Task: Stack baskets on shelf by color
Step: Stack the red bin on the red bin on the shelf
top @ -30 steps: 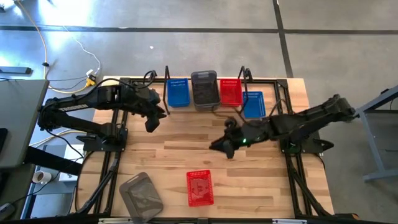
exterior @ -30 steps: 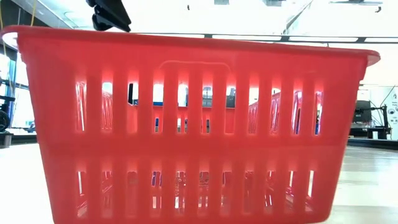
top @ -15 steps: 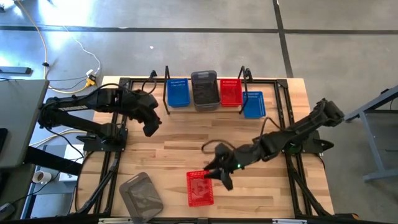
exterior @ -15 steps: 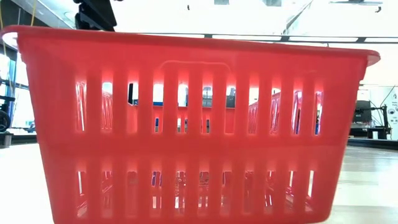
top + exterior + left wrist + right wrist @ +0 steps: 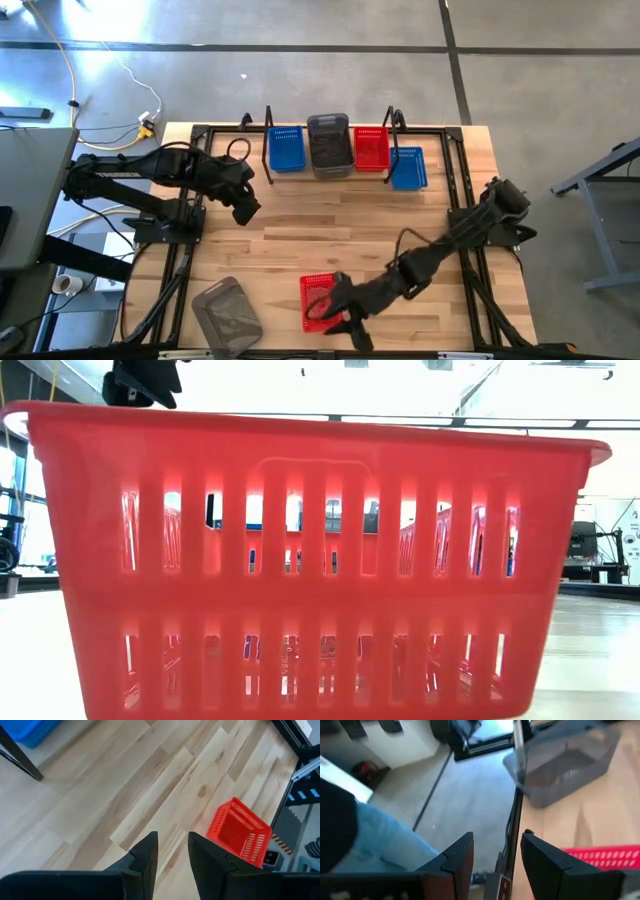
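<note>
A red basket (image 5: 318,298) sits upright near the table's near edge and fills the low view (image 5: 300,560). My right gripper (image 5: 345,318) is open and hovers at its near right corner. In the right wrist view the gripper (image 5: 497,857) has the basket's red rim (image 5: 605,855) beside one finger and nothing between the fingers. A grey basket (image 5: 228,312) lies tilted on the near left. The shelf (image 5: 330,130) bears a blue (image 5: 286,148), a grey (image 5: 328,145) and a red basket (image 5: 371,148). My left gripper (image 5: 245,205) is open over bare wood (image 5: 172,855).
Another blue basket (image 5: 408,167) stands on the table right of the shelf's right post. Black rail frames (image 5: 185,240) run along both table sides. Beyond the near left edge the right wrist view shows floor and a person's blue-clad leg (image 5: 375,845).
My right arm has swung from the table's middle toward the near edge, stretching out low, and its gripper now stands at the red basket's near right corner. My left gripper has drifted slightly toward the near edge. No basket has moved.
</note>
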### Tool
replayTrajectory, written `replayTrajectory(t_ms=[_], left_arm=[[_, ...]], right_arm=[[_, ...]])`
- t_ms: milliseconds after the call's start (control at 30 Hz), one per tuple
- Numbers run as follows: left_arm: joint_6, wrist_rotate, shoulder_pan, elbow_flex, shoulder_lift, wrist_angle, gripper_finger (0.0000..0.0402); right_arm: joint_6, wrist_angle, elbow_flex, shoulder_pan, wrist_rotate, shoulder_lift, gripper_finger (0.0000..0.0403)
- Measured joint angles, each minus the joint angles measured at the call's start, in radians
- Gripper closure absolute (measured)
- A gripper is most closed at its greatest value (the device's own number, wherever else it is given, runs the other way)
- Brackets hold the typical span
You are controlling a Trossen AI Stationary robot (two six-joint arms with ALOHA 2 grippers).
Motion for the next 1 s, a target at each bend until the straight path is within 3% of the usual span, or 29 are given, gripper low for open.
replayTrajectory(t_ms=[567, 1000], left_arm=[[-0.013, -0.072, -0.086, 0.0, 0.052, -0.019, 0.0303], [-0.013, -0.141, -0.112, 0.0, 0.083, -0.019, 0.0303]], right_arm=[[0.006, -0.075, 0.01, 0.033, 0.03, 0.205, 0.0254], [-0.002, -0.083, 0.009, 0.021, 0.032, 0.273, 0.0254]])
